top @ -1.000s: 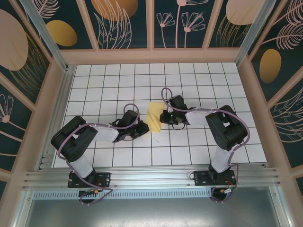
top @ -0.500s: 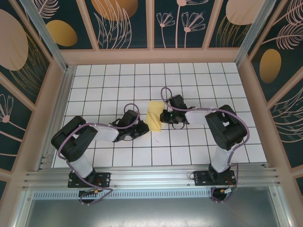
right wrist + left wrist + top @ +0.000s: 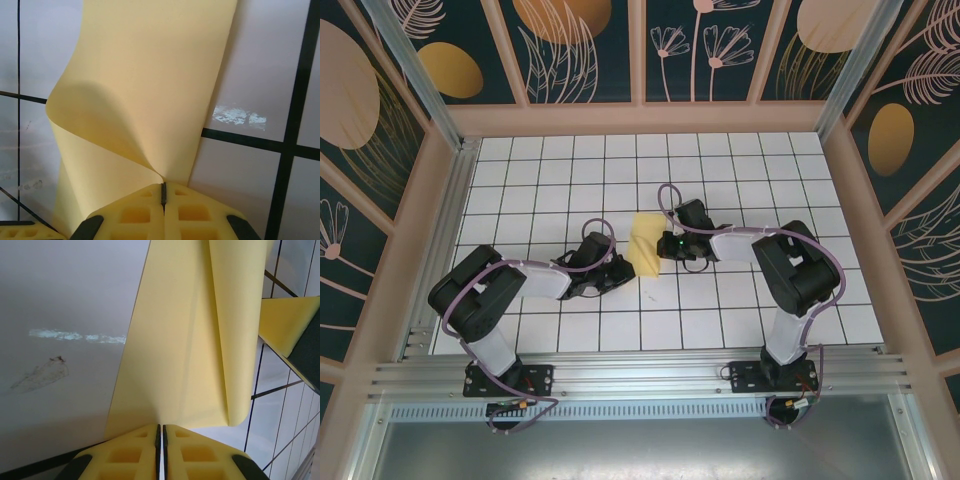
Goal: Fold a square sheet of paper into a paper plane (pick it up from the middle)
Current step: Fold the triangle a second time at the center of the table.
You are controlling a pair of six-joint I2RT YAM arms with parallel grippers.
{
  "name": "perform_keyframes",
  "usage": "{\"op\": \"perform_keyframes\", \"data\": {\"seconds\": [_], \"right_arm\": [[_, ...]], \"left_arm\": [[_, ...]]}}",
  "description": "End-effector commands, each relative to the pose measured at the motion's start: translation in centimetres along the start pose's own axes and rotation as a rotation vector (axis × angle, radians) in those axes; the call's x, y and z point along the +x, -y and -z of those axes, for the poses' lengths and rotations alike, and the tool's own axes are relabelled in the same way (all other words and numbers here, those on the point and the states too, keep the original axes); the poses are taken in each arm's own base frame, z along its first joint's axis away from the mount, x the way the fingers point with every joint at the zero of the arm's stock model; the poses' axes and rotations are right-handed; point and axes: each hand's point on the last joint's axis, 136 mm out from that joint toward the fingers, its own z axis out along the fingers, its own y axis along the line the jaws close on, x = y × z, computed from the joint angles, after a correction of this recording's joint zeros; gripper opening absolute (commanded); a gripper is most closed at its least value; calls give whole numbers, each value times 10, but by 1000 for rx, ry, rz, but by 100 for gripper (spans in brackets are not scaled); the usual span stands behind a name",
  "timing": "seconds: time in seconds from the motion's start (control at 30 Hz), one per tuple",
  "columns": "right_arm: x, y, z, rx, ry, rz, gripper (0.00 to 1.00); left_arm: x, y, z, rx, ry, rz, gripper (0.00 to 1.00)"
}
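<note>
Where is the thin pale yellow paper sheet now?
In the top view the thin pale yellow paper sheet is near the middle of the white grid table, between the left tool and the right tool, both shut on it.

Bright, even overhead light leaves glare patches on the white tiles [image 3: 235, 117]; close-up wrist views look soft.

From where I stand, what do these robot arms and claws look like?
Both the left arm and right arm have chunky black joints joined by white tubes, with a purple cable looping along each. The left claw and right claw have yellow fingers with square moulded pockets. A green light glows on the right wrist.
</note>
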Motion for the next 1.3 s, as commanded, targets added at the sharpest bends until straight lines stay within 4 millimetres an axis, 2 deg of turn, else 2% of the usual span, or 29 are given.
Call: {"op": "perform_keyframes", "data": {"seconds": [0.0,0.07,0.1,0.2,0.3,0.43,0.47,0.53,0.77,1.27], "right_arm": [[-5,-4,3,-11,3,36,4],[-1,-3,2,-12,-13,35,4],[1,-2,0,-9,-19,31,4],[6,2,-3,-7,-33,22,5],[7,2,-5,-9,-35,13,4],[6,2,-6,-11,-36,9,4],[7,2,-5,-12,-36,9,4],[6,1,-5,-13,-37,9,4],[-2,-5,3,-19,-10,36,4],[-11,3,-3,34,13,39,4]], "left_arm": [[8,-23,-7,-90,-26,-5,12],[3,-11,-3,-52,-2,-7,13],[-3,3,3,-11,23,-14,13],[-18,27,12,50,81,-26,15],[-30,38,11,52,114,-30,16],[-35,36,1,14,111,-31,15],[-32,24,-8,-28,90,-20,15],[-29,12,-14,-81,73,-9,14],[-17,-23,-12,-220,35,-18,12],[-10,-28,-17,-235,-12,-47,10]]}}
